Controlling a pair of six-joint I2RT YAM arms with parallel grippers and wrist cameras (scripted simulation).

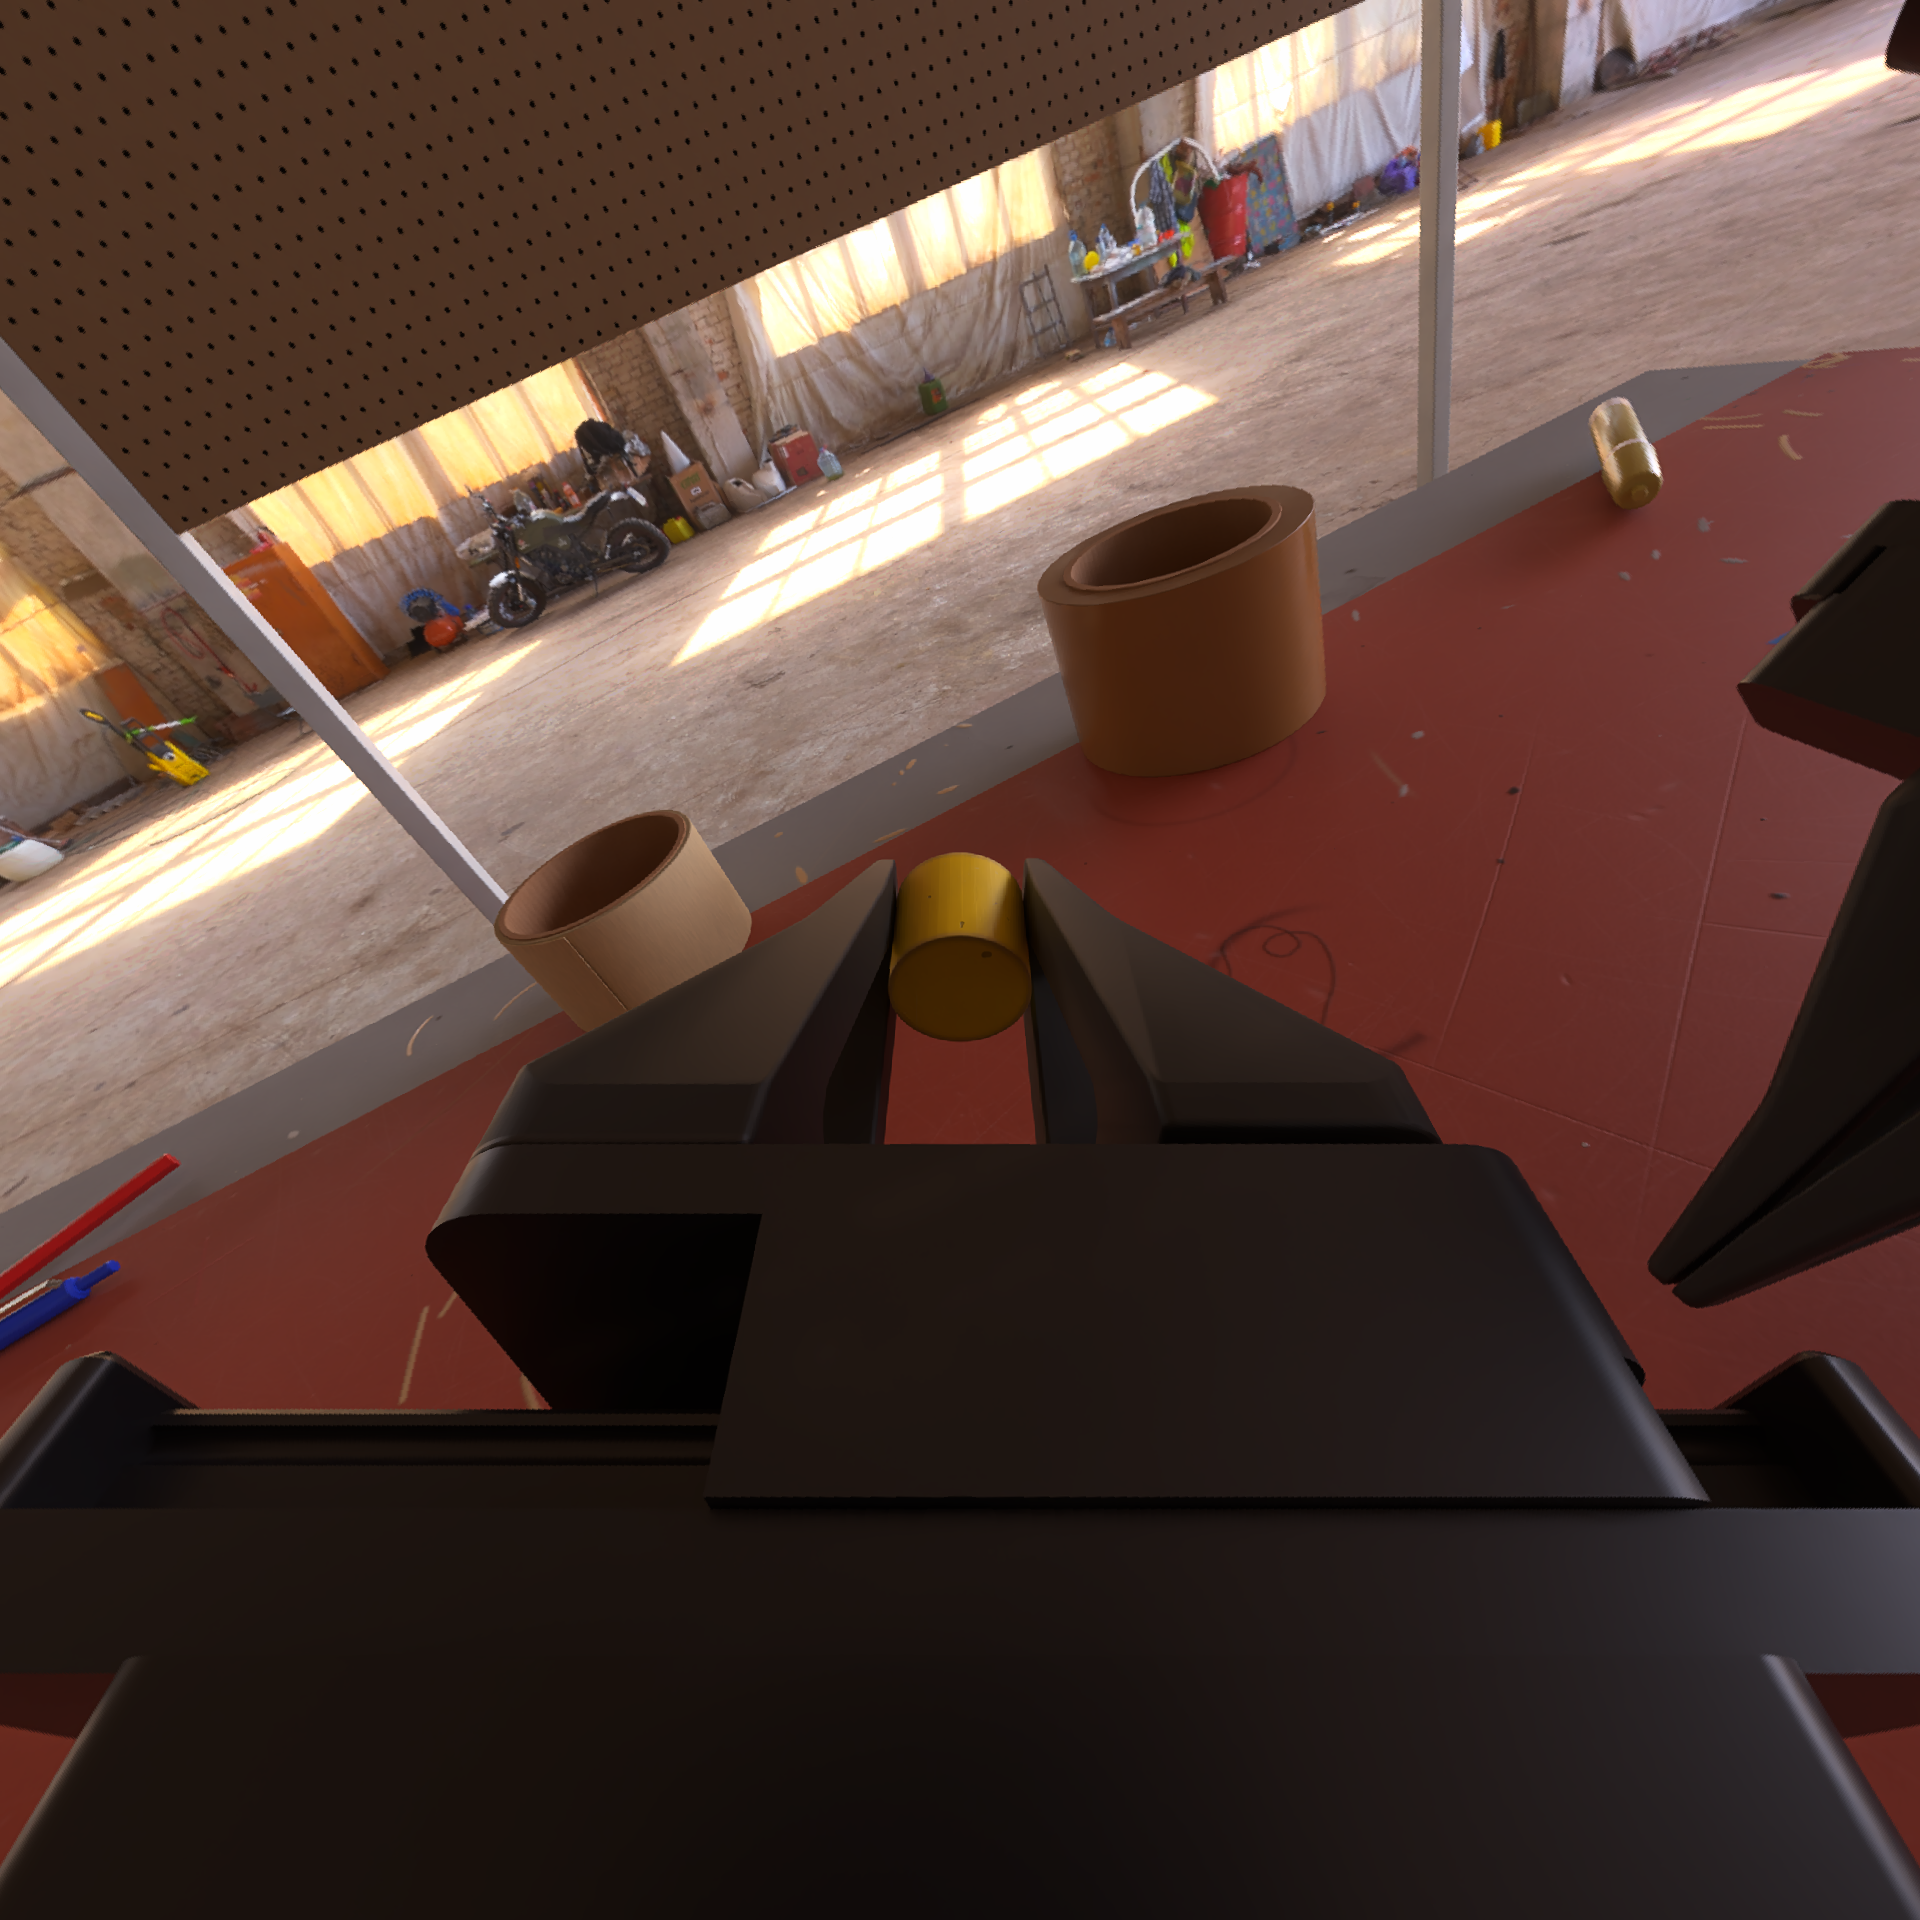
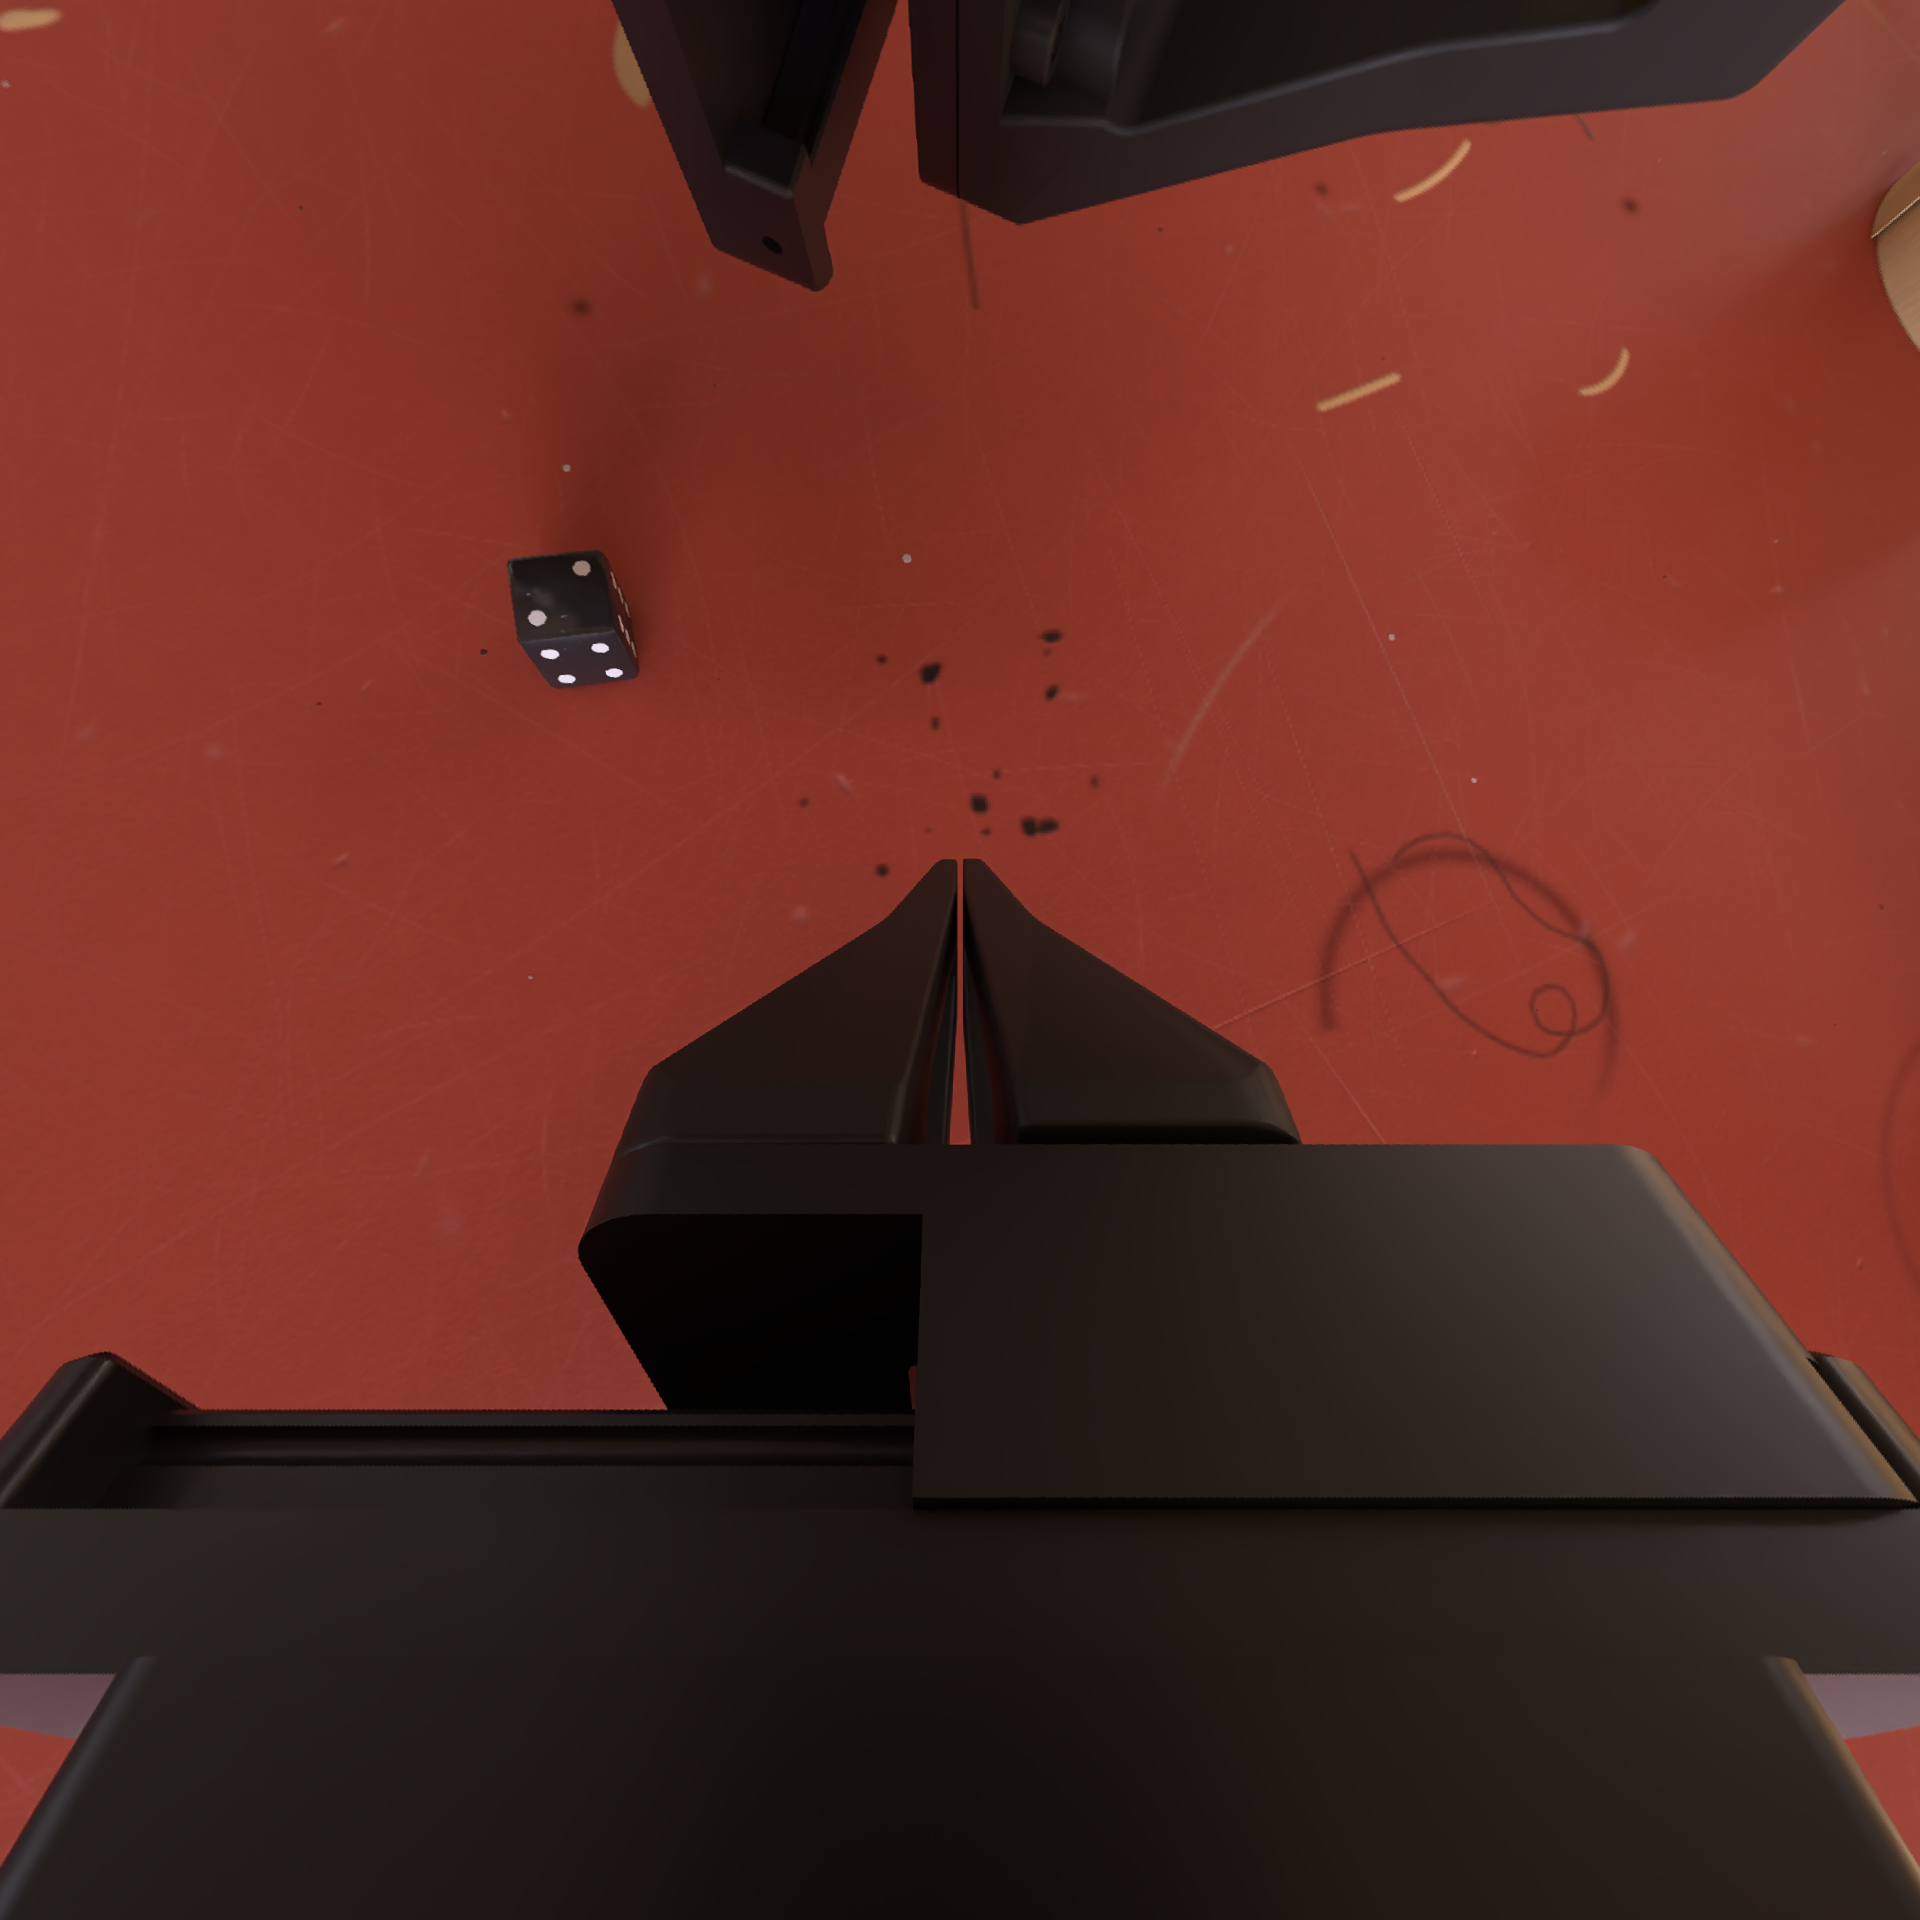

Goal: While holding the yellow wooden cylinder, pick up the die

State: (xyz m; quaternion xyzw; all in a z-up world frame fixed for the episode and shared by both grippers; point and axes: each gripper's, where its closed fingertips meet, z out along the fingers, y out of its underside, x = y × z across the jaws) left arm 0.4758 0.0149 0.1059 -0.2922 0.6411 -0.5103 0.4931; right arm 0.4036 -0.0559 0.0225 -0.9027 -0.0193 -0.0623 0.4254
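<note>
Already your left gripper (image 1: 959, 914) clamps the yellow wooden cylinder (image 1: 958, 945) near the desk's far edge; right gripper (image 2: 959, 868) closed, empty. Die (image 2: 574, 618): small, rigid, light — take opposite flat faces.

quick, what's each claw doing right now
Left claw: closed on the yellow wooden cylinder.
Right claw: closed, empty; the die sits apart on the table.

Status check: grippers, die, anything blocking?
Left gripper shut on yellow cylinder. Right gripper shut, empty. Die on red mat, ahead-left of it; path clear.
</note>
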